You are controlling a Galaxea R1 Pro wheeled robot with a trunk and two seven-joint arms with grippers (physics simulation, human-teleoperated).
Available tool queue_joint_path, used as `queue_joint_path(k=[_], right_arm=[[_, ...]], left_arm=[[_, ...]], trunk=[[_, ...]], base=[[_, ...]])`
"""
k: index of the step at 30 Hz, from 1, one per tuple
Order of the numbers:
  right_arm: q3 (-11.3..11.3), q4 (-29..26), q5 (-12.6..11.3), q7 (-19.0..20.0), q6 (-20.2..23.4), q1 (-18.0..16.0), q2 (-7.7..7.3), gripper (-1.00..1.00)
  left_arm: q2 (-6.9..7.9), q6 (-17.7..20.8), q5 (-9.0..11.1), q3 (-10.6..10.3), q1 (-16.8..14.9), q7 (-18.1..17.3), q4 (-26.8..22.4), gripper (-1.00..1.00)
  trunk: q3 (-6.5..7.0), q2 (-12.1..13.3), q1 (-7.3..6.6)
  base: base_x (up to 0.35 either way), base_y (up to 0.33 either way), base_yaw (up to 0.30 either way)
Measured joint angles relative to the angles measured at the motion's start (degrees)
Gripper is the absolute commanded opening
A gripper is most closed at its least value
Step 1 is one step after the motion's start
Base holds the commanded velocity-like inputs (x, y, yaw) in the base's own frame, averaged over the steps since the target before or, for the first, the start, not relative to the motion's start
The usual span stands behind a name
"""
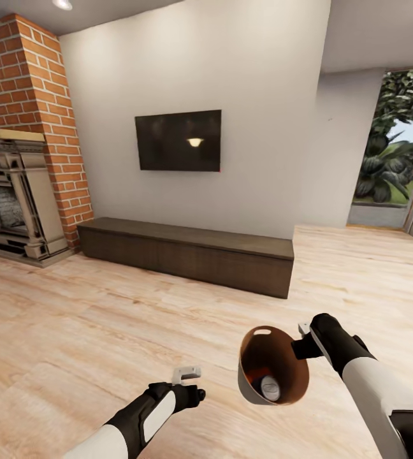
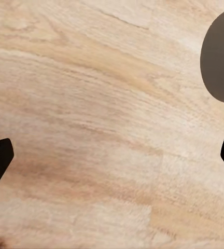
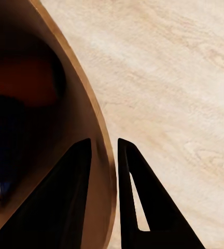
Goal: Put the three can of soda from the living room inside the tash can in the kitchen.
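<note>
The tash can [image 1: 257, 382] is held clear of the wooden floor [image 1: 72, 331] by the right gripper [image 1: 303, 347], whose two fingers [image 3: 73, 207] are pinched on its rim, one inside and one outside the wall; its long axis is tilted, the open mouth turned up and toward the head camera, the base away and down. Two cans of soda [image 1: 270, 387] are seen lying inside near the bottom, one with an end facing the mouth. The left gripper [image 1: 187, 375] is held spread and empty over bare floor, and farther off a low dark bench [image 1: 187, 252] is set along the wall beneath a wall screen [image 1: 178, 140], beside a brick fireplace [image 1: 21, 159].
</note>
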Motion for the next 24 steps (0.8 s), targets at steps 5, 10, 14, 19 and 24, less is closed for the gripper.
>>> queue_joint_path(k=[5,10,14,19,24], right_arm=[[0.0,0.0,-0.4,-0.2,0.1,0.0,-0.02,-1.0],[-0.1,0.0,-0.1,-0.3,0.0,0.0,-0.03,-1.0],[0.0,0.0,-0.2,-0.3,0.1,0.0,-0.03,-1.0],[0.0,0.1,0.0,-0.5,0.0,0.0,-0.03,-1.0],[0.0,0.0,-0.1,-0.5,0.1,0.0,-0.15,-1.0]], left_arm=[[0.12,0.2,0.0,0.0,0.0,1.2,0.1,1.0],[1.58,1.5,0.1,0.1,-0.1,1.9,0.1,1.0],[2.66,2.1,0.0,3.8,-0.1,2.1,0.5,1.0],[3.11,3.6,-0.2,6.9,-0.1,2.3,0.9,1.0],[3.23,4.3,-0.4,7.5,-0.1,2.4,1.0,1.0]], trunk=[[-0.22,0.0,0.0],[-0.44,0.0,0.0],[-0.62,0.0,0.0],[-0.84,0.0,0.0],[-1.07,0.0,0.0]], base=[[0.026,0.0,0.243],[0.005,0.0,0.243],[0.001,0.0,0.243],[0.0,0.0,0.244],[0.0,0.0,0.244]])
